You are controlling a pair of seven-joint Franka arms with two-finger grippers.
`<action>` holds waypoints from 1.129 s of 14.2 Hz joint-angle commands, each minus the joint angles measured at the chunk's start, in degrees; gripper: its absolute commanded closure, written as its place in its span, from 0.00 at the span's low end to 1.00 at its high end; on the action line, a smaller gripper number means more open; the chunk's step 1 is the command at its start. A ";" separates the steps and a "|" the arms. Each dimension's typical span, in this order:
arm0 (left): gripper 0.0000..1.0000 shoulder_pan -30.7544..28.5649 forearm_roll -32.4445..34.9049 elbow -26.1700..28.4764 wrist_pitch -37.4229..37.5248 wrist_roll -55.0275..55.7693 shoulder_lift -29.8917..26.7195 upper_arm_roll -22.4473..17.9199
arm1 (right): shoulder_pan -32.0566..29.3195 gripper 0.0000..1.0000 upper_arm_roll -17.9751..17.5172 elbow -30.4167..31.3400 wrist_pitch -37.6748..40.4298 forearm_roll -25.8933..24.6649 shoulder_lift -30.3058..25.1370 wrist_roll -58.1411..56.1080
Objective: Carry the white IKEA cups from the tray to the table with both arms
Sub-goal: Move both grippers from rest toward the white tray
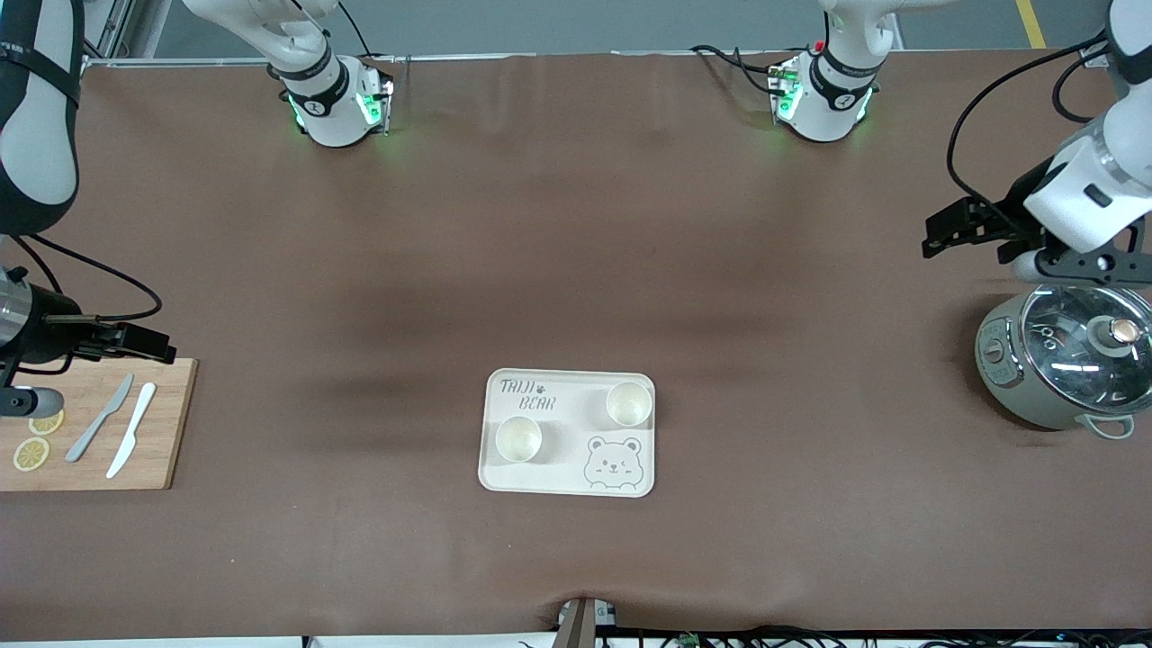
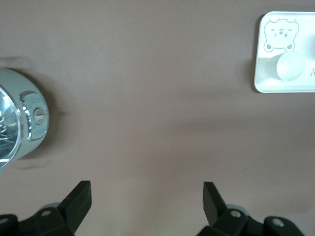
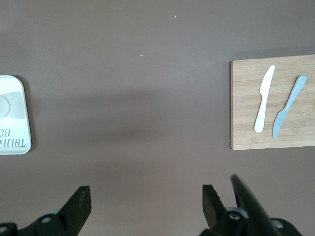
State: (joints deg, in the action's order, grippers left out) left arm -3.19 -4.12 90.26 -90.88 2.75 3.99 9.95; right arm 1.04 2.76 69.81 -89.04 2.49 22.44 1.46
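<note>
Nothing of the task looks done yet: both cups stand on the tray [image 1: 569, 481], which lies on the table [image 1: 576, 270] toward the front camera's edge, about midway between the two arms' ends. One cup [image 1: 518, 439] sits in the part of the tray nearer to the front camera, toward the right arm's end, just below the printed lettering. The other cup [image 1: 628, 403] sits farther from the camera, toward the left arm's end of the tray, above the printed bear face. The two are apart, each upright with its round rim up.

The left gripper [image 1: 956, 234] hangs well away from the tray at the left arm's end of the table, above the brown sheet just beside a grey cooker [image 1: 1066, 364] with a glass lid. Its fingers [image 2: 78, 199] are spread wide and hold nothing. The right gripper [image 1: 135, 343] is equally distant from the tray, over the edge of a wooden cutting board [image 1: 135, 468] that carries two knives and lemon slices. Its fingers [image 3: 78, 206] are also fully apart and empty.

My judgement is that the whole job remains: each arm must travel to the tray, take a cup, lift it over the rim and set it on the bare table
</note>
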 commanded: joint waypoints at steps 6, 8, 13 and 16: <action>0.00 4.06 -0.28 -11.68 -0.79 5.23 15.33 0.33 | 8.35 0.00 -0.56 -3.54 -2.61 2.87 -0.29 15.29; 0.00 5.21 -0.28 -12.47 -3.24 6.04 17.19 0.33 | 11.07 0.00 -0.56 -3.45 -4.73 3.05 -0.03 19.70; 0.00 9.34 0.07 -14.48 -10.71 5.95 23.76 -0.37 | 15.56 0.00 -0.56 -3.36 -8.33 3.05 1.55 28.23; 0.00 14.51 4.91 -19.23 -10.90 9.88 29.13 -1.68 | 18.90 0.00 -0.47 -3.27 -11.93 3.05 4.00 34.20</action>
State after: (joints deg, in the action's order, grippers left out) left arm 7.64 -1.73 76.52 -102.37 9.48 28.82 9.89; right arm 17.68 1.75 66.98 -98.99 4.82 24.71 31.75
